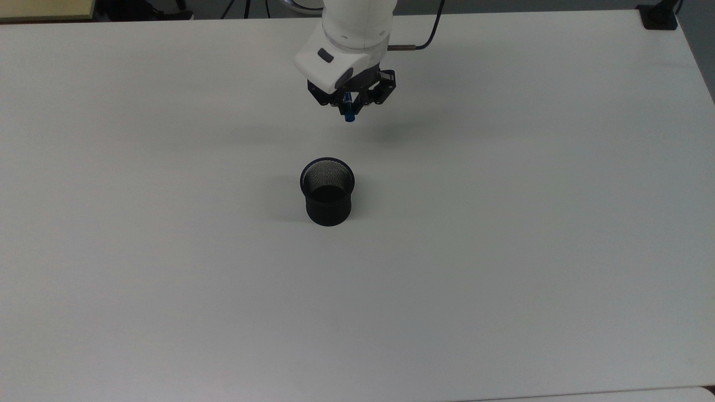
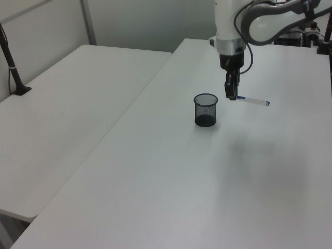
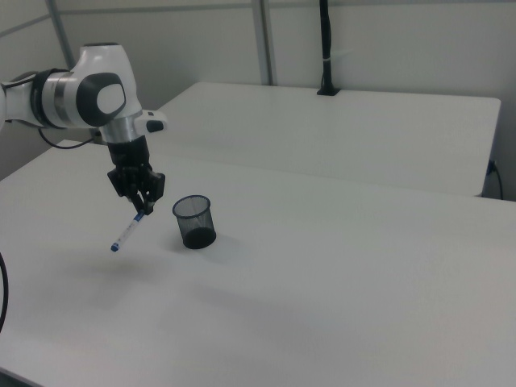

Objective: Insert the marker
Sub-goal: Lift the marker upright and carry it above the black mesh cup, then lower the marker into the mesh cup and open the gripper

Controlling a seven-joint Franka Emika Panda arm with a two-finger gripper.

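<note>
My gripper [image 1: 351,103] [image 2: 231,94] [image 3: 139,208] is shut on the blue-capped end of the marker [image 2: 253,100] [image 3: 127,230], which hangs in the air well above the table. In the top view only the marker's blue cap [image 1: 349,114] pokes out below the fingers. The white barrel slants down and away from the cup in the right view. The black mesh cup [image 1: 328,191] [image 2: 205,110] [image 3: 194,222] stands upright on the white table [image 1: 503,223], nearer the top view's bottom than the gripper and slightly to its left.
A second white table [image 2: 67,104] [image 3: 363,129] stands alongside, with a black post [image 2: 11,67] [image 3: 326,48] clamped at its edge. A black cable [image 1: 424,39] runs from the arm's wrist.
</note>
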